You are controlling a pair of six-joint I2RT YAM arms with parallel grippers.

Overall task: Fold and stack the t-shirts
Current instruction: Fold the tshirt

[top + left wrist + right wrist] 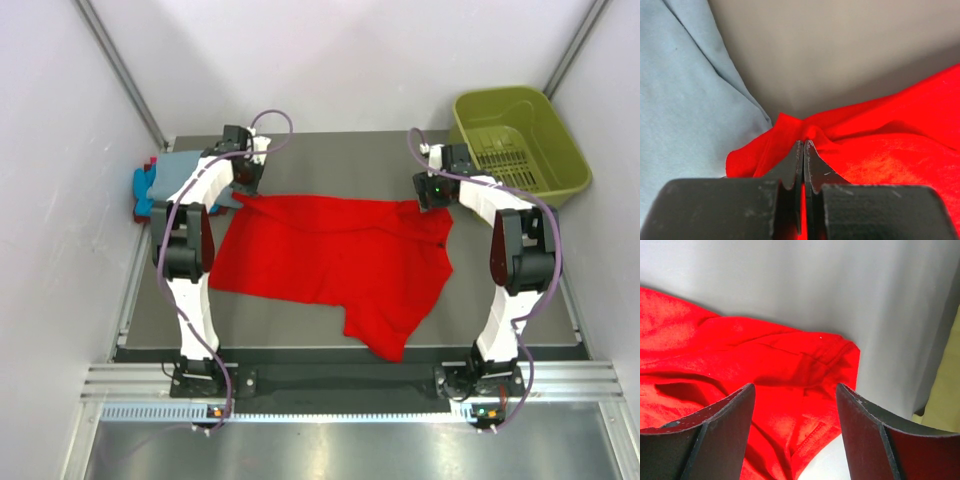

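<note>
The red t-shirt (340,262) lies spread and rumpled across the middle of the table. My left gripper (244,190) is at its far left corner, jaws shut on a pinch of the red cloth (790,131). My right gripper (433,200) hovers open over the shirt's far right corner (835,357), fingers (725,415) astride a hemmed fold, holding nothing. A folded grey-blue t-shirt (172,172) lies on a turquoise one (142,190) at the far left; the grey-blue cloth (685,110) fills the left of the left wrist view.
An olive-green plastic basket (520,145) stands at the far right corner, its edge showing in the right wrist view (942,400). White walls enclose the table on three sides. A metal rail (340,385) runs along the near edge by the arm bases.
</note>
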